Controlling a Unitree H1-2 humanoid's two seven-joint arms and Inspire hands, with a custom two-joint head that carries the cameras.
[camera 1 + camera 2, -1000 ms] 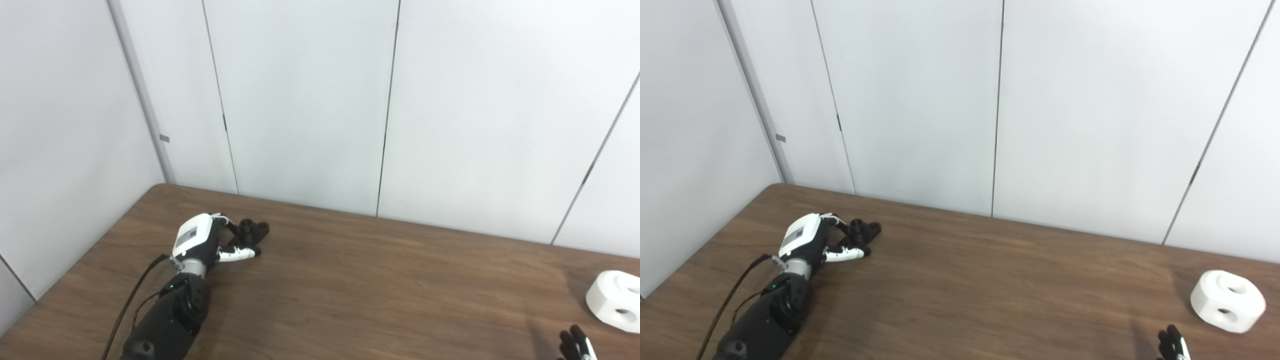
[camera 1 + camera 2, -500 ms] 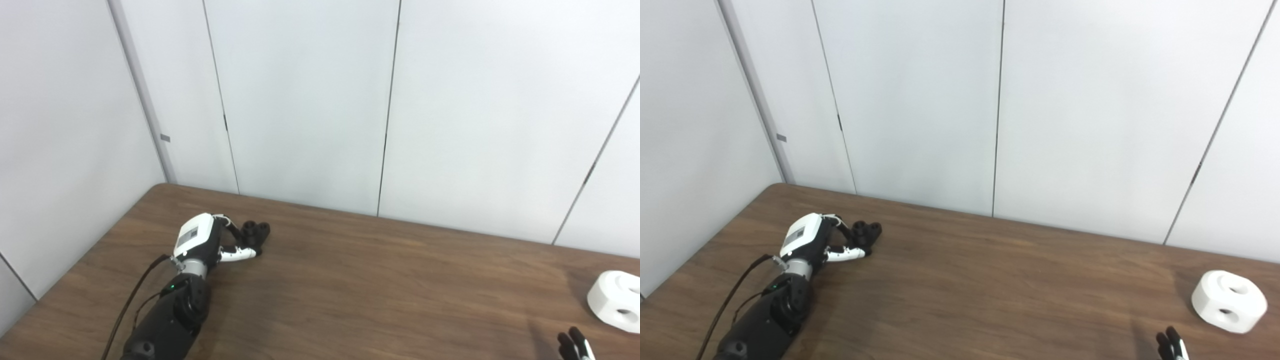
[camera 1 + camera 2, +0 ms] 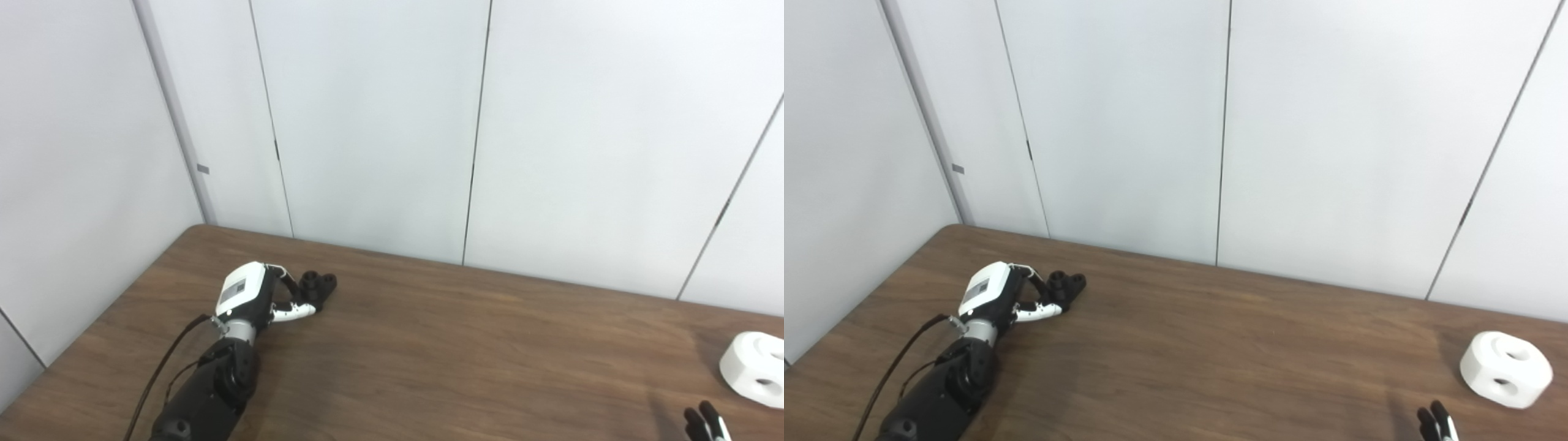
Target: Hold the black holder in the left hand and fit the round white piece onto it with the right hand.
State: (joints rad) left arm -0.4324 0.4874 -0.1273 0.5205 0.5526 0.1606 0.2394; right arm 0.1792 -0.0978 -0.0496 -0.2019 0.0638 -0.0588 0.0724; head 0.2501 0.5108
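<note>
Plastic, we judge, both stiff and light: our left hand (image 3: 260,300) curls around the black holder (image 3: 318,285) on the worktop (image 3: 429,343), the white piece (image 3: 1505,369) lies far right, right hand (image 3: 1438,425) barely visible, state unclear.

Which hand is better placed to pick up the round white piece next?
The right hand: it is just in front of the round white piece, while the left hand is far across the table at the black holder.

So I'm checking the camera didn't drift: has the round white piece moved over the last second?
No. The round white piece sits in the same spot on the table, below the same wall seam.
</note>
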